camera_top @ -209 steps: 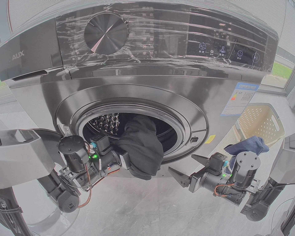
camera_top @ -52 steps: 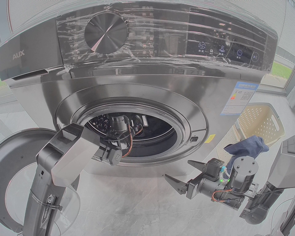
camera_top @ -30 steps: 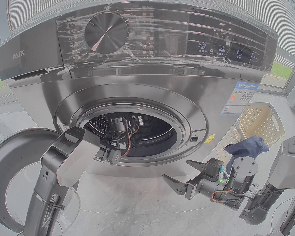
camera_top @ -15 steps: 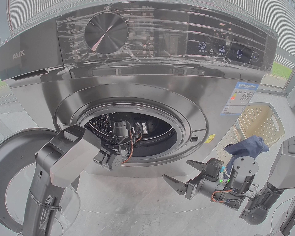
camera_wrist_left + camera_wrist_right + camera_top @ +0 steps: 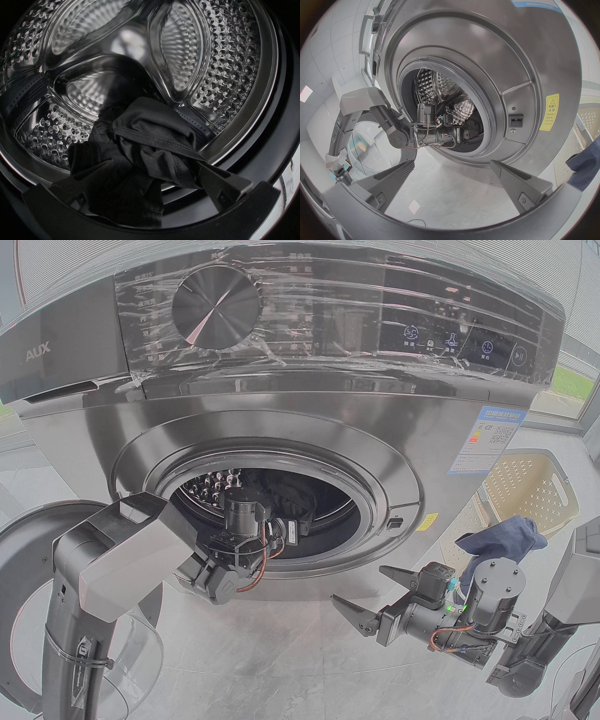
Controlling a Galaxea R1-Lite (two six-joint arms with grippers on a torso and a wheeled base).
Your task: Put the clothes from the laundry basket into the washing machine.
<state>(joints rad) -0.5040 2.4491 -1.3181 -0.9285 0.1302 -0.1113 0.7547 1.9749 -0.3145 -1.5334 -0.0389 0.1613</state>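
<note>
Grey floor [image 5: 281,646] fronts open washing machine [image 5: 312,421].

Head: my right claw [image 5: 370,589] open, empty, low; blue garment [image 5: 500,537] at laundry basket [image 5: 531,484], far right.

Left wrist: left claw [image 5: 153,164] spread open inside drum [image 5: 218,62], black garment [image 5: 150,140] lying between fingers [image 5: 223,184].

Judgement: drop looks done; next, close left claw on black garment again, push it deeper.

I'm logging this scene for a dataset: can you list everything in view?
washing machine: 1, grey, straight ahead.
door: 1, dark rim, clear glass, swung open on the robot's left.
dial: 1, silver, on the top panel.
drum: 1, shiny steel, behind the opening.
black garment: 1, black, bunched in the drum.
laundry basket: 1, beige, right of the machine.
blue garment: 1, dark blue, draped over the basket's edge.
label: 1, blue-white, front, upper right.
sticker: 1, yellow, right of the opening.
left claw: 1, black, open, at the drum mouth by the black garment.
right claw: 1, black, open, empty, below the opening.
</note>
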